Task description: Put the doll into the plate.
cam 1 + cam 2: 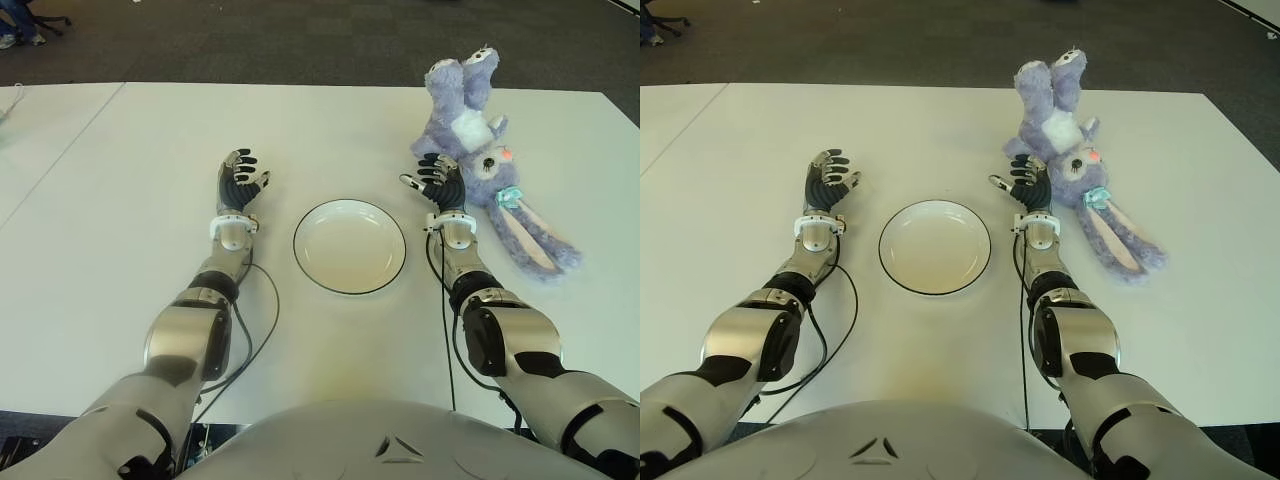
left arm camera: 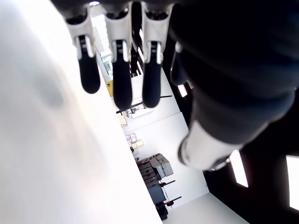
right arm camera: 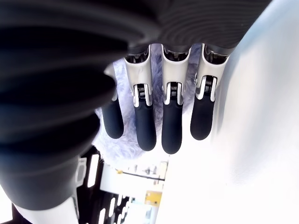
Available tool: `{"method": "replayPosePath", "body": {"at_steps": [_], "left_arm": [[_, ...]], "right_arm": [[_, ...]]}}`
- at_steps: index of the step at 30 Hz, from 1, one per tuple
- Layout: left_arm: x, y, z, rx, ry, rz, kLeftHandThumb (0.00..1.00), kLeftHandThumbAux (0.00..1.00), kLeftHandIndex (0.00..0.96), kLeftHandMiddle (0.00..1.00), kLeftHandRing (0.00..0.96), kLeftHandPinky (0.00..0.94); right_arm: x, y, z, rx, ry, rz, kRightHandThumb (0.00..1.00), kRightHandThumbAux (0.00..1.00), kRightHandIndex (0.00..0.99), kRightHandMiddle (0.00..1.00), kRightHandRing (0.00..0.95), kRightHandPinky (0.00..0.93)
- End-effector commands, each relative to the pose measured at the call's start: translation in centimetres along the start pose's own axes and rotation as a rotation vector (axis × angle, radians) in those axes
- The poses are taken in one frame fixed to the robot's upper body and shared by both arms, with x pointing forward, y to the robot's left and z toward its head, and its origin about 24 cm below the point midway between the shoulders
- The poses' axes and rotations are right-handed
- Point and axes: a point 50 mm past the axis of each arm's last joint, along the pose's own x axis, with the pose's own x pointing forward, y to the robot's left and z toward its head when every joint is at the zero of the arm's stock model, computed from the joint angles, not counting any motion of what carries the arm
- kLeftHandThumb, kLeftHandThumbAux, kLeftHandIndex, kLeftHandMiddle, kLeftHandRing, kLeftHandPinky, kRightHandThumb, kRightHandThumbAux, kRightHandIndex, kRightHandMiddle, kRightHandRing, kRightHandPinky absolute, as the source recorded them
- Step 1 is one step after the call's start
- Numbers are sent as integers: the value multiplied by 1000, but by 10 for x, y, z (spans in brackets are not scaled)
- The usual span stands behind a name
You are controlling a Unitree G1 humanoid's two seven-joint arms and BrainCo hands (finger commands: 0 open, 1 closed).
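A purple and white plush rabbit doll [image 1: 478, 140] lies on the white table [image 1: 120, 170] at the right, feet toward the far edge, long ears [image 1: 530, 240] toward me. The white plate [image 1: 349, 245] with a dark rim sits in the middle, holding nothing. My right hand [image 1: 437, 180] is between the plate and the doll, just beside the doll's head, fingers relaxed and holding nothing. In the right wrist view its fingers [image 3: 172, 121] hang straight with purple fur [image 3: 122, 147] behind them. My left hand [image 1: 240, 180] shows left of the plate, fingers spread.
The table's far edge [image 1: 300, 84] borders a dark carpet. A seam [image 1: 70, 150] runs across the table at the left. Cables [image 1: 262, 320] trail along both forearms near the plate.
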Motion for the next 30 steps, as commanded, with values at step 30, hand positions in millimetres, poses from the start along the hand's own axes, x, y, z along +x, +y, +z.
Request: {"method": "replayPosePath", "body": {"at_steps": [30], "left_arm": [[-78,-20,-85,88,385,-111,159,832,247,338,354,354]], "right_arm": [[-69,29,-73,7,259,-27,108,814,228,331,341,316]]}}
